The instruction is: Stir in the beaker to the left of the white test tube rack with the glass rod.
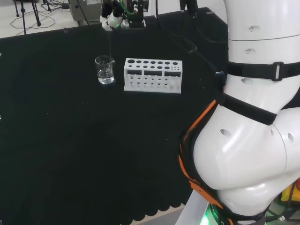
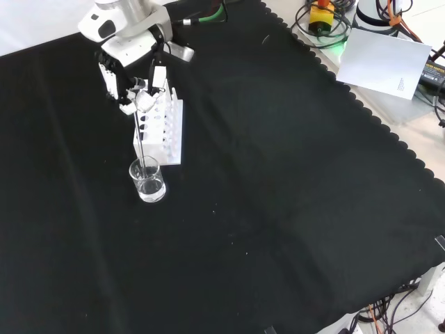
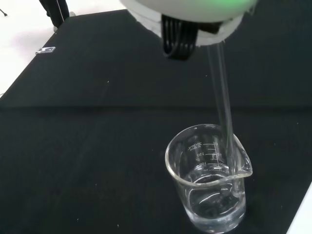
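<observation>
From my seat I see the hand (image 2: pixel 135 83) above the far part of the black cloth (image 2: pixel 278 181), its fingers curled in and pinching the top of the glass rod (image 2: pixel 141 142). In the front view the rod runs from the fingertips down into the beaker (image 2: pixel 148 181), its long axis close to upright with a slight lean, the lower end pointing down into the glass. In the head view the rod (image 1: pixel 109 44) shows as a thin pale line dropping from the hand (image 1: pixel 115 19) to the beaker (image 1: pixel 105 70).

The wrist view is my clearest look: the rod (image 3: pixel 222 105) crosses the rim next to the pouring lip and its lower end sits in the clear liquid near the wall of the beaker (image 3: pixel 209 185). I cannot tell whether the tip touches the bottom. The beaker stands upright on the cloth, holding a shallow layer of liquid.

In the head view the beaker is just left of the white test tube rack (image 1: pixel 153 75), with a small gap between them. In the front view the rack (image 2: pixel 161 129) stands behind the beaker, under the hand.
</observation>
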{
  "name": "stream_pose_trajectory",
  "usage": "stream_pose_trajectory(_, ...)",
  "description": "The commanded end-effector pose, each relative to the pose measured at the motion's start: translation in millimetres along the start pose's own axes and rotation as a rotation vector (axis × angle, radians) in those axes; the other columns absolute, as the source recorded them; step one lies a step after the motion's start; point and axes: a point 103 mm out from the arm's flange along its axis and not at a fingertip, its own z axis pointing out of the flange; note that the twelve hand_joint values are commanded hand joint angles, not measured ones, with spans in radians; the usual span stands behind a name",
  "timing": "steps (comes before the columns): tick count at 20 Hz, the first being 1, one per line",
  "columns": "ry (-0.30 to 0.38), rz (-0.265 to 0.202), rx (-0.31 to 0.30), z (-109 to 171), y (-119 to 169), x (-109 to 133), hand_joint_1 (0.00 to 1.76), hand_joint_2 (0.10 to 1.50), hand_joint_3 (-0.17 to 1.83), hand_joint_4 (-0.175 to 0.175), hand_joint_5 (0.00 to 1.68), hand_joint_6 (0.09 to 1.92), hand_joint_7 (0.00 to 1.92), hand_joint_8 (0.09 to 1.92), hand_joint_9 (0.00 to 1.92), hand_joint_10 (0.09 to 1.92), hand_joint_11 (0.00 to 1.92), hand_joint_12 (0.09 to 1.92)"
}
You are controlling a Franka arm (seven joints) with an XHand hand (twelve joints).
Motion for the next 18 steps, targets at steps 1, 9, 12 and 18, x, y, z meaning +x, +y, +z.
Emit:
stream_pose_trajectory(1,-0.021,-0.029,0.001,-4,-17,26,1.32,0.73,0.57,-0.175,1.24,0.39,1.26,0.95,1.76,0.74,1.4,1.07)
stream_pose_trajectory(9,0.017,-0.051,0.021,6,-14,57,1.32,0.73,0.57,-0.175,1.24,0.39,1.26,0.95,1.76,0.74,1.41,1.07)
stream_pose_trajectory(12,0.015,-0.05,0.022,9,-6,54,1.32,0.73,0.57,-0.175,1.24,0.39,1.26,0.95,1.76,0.74,1.41,1.06)
stream_pose_trajectory(18,0.016,-0.024,0.032,17,15,24,1.32,0.73,0.57,-0.175,1.24,0.38,1.26,0.95,1.76,0.74,1.41,1.06)
